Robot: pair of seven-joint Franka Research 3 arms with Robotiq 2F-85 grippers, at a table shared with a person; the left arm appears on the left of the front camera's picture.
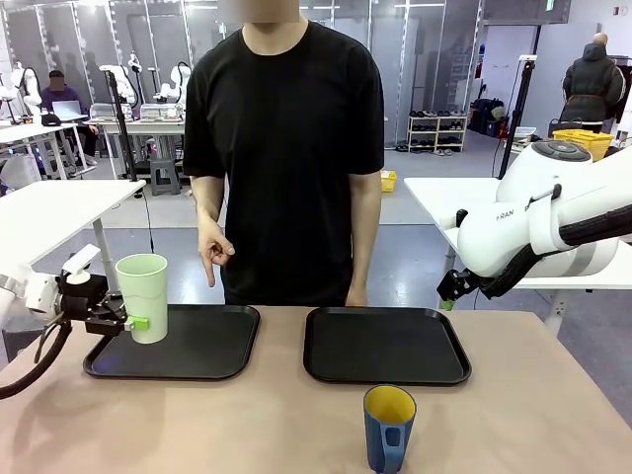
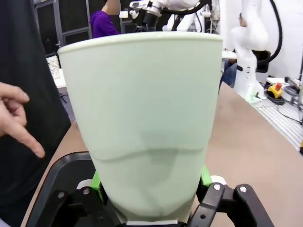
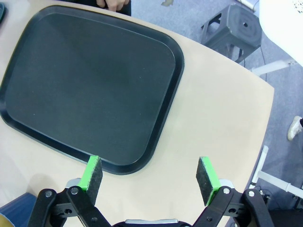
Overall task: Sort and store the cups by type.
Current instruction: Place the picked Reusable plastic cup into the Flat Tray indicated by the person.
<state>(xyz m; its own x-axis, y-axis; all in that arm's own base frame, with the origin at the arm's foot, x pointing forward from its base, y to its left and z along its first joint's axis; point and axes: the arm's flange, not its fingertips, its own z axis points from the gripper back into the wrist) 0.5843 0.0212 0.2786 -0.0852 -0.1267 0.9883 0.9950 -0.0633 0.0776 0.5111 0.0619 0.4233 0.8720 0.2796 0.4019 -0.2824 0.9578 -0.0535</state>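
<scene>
So far, not much done. Holding the tall green cup [image 1: 143,296] in the left claw [image 1: 131,322], shut tight on the lower part, with a green pad pressed on each side. Upright, at the left end of the left tray [image 1: 202,351]. Not resting on the tray yet, but held a little above it. Not let go of yet, so not stored yet.

Nothing done with the blue mug [image 1: 389,427]. Standing on the table [image 1: 513,415], at the near side, a bit right of the middle. Yellow inside, handle turned to the near side. Not on any tray.

Holding nothing in the right claw [image 3: 150,175]. Wide open, up over the table by the right edge of the right tray [image 3: 85,85], apart from the mug. Nothing on that tray.

Pointing down toward the left tray from the far side with one finger: a person's hand [image 1: 214,255].

Left to do, by the look of it: put the green cup down on the left tray and open up. Then pick up the blue mug and put it on the other tray, most likely the right one.
</scene>
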